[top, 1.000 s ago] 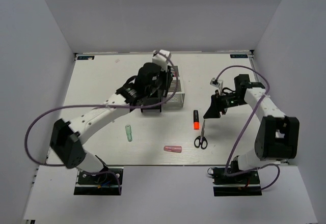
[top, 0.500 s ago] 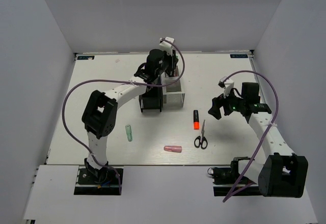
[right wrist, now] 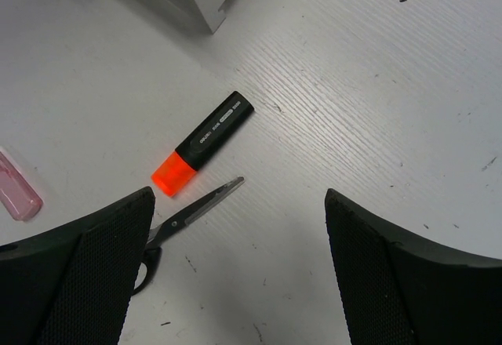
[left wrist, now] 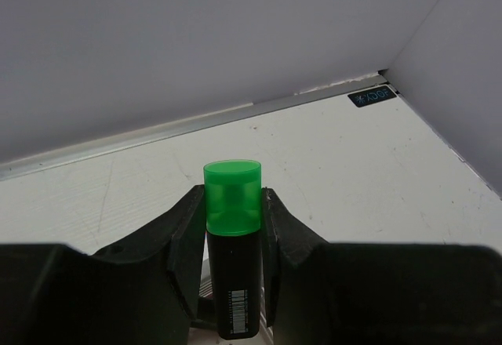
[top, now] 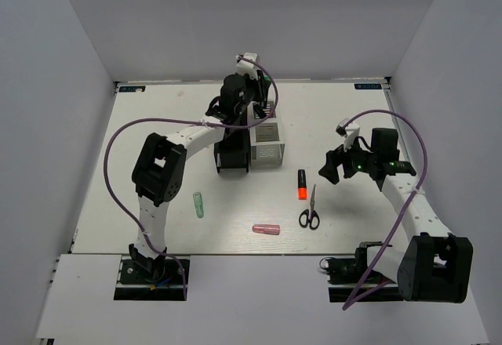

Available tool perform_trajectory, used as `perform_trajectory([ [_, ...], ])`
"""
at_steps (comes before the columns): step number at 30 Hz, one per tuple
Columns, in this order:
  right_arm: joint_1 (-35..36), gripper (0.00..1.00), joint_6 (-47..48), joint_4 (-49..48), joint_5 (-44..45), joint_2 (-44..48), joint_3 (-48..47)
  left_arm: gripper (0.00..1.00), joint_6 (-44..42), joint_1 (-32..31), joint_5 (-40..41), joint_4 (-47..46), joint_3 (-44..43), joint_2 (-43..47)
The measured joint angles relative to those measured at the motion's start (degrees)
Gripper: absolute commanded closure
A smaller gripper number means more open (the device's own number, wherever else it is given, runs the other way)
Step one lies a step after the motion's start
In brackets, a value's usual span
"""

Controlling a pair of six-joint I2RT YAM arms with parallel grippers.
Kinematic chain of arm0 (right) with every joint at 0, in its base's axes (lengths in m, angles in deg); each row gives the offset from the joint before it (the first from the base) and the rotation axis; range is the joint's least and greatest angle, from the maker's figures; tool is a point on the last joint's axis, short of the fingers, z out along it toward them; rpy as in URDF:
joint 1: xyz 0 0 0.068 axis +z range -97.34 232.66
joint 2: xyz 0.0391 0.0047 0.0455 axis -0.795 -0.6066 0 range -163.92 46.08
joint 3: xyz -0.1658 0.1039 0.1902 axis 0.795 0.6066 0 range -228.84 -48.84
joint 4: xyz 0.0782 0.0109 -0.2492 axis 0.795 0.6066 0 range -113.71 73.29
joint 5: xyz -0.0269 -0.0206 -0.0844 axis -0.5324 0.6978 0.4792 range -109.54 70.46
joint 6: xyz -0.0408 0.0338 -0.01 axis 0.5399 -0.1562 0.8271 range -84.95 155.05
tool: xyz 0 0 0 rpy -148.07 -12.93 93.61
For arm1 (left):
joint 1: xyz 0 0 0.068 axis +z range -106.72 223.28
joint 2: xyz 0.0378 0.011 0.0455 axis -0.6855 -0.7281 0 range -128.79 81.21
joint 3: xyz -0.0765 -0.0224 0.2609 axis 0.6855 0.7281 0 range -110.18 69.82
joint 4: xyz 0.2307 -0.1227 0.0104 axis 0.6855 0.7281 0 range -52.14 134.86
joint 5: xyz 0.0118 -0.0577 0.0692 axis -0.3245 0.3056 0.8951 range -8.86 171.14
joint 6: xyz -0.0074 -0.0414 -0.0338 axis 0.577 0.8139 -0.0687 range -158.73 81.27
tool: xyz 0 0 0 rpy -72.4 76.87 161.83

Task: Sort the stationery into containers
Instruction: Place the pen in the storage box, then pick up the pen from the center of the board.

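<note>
Left end effector [left wrist: 232,212]: clamped on green highlighter [left wrist: 233,282], now swung up over organisers [top: 267,145]; drop-in pending. Right end effector [right wrist: 239,204]: newly spread wide, empty, above orange highlighter [right wrist: 202,154] and scissors [right wrist: 184,212] on desk [right wrist: 353,86].

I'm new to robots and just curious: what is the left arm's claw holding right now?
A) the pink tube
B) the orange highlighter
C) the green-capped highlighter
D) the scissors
C: the left wrist view shows the left gripper clamped on the green-capped highlighter.
</note>
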Motion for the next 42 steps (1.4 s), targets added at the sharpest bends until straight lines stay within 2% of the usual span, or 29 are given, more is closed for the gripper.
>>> perform_trajectory([
  [15,-1.7,0.10,0.2,-0.3,-3.5,-0.4,0.6,1.00,1.4,0.0,0.0,-11.3,7.1,-2.3],
  [17,-2.0,0.10,0.5,-0.3,-3.8,-0.4,0.8,0.96,1.5,0.0,0.1,-12.6,8.2,-2.3],
  [18,-2.1,0.10,0.7,-0.2,-4.0,-0.4,0.8,0.91,1.7,0.0,0.1,-13.3,9.0,-2.3],
  [20,-2.3,0.10,1.1,-0.2,-4.7,-0.4,0.8,0.66,2.1,-0.1,0.2,-14.2,10.6,-2.3],
  [22,-2.4,0.10,1.3,0.1,-5.5,-0.4,0.8,0.47,2.4,-0.2,0.2,-15.0,12.2,-2.3],
  [23,-2.5,0.10,1.3,0.4,-5.9,-0.4,0.8,0.31,2.6,-0.3,0.1,-15.1,12.5,-2.3],
  [26,-3.0,0.10,1.5,1.2,-7.1,-0.4,0.8,0.27,3.1,-0.3,0.0,-14.8,12.8,-2.3],
  [28,-3.3,0.10,1.5,1.6,-7.8,-0.4,0.8,0.19,2.9,-0.4,-0.2,-14.5,12.6,-2.1],
  [30,-3.5,0.30,1.3,1.9,-8.2,-0.7,0.7,0.19,3.1,-0.4,-0.5,-13.2,11.4,-2.1],
  [31,-3.5,0.50,1.3,2.0,-8.3,-0.9,0.6,0.19,3.1,-0.4,-0.7,-12.6,10.6,-2.1],
  [32,-3.5,0.97,1.0,2.3,-8.5,-1.2,0.3,0.21,3.1,-0.4,-0.9,-11.9,9.5,-2.1],
  [34,-3.5,1.00,0.2,2.7,-8.9,-1.7,-0.3,0.34,3.3,-0.5,-1.4,-10.9,7.7,-1.6],
  [36,-3.5,1.00,-0.4,3.6,-9.1,-2.4,-1.2,0.59,3.7,-0.6,-1.7,-10.3,7.1,-0.3],
  [37,-3.5,0.96,-0.6,3.8,-9.3,-2.8,-1.7,0.84,3.7,-0.8,-1.9,-9.9,7.1,0.7],
  [38,-3.5,0.11,-0.8,4.4,-9.5,-3.3,-2.4,0.90,4.2,-1.0,-2.1,-9.4,7.1,1.9],
  [40,-3.5,0.10,-1.7,5.4,-10.6,-4.7,-4.1,0.93,4.2,-1.5,-2.6,-7.9,8.4,5.9],
  [41,-3.5,0.10,-1.9,5.6,-11.1,-5.6,-5.0,0.89,4.2,-1.7,-2.7,-7.0,9.7,8.7],
  [42,-3.5,0.10,-2.3,6.0,-11.8,-6.7,-5.9,0.77,4.2,-1.9,-3.0,-5.6,11.1,11.8],
])
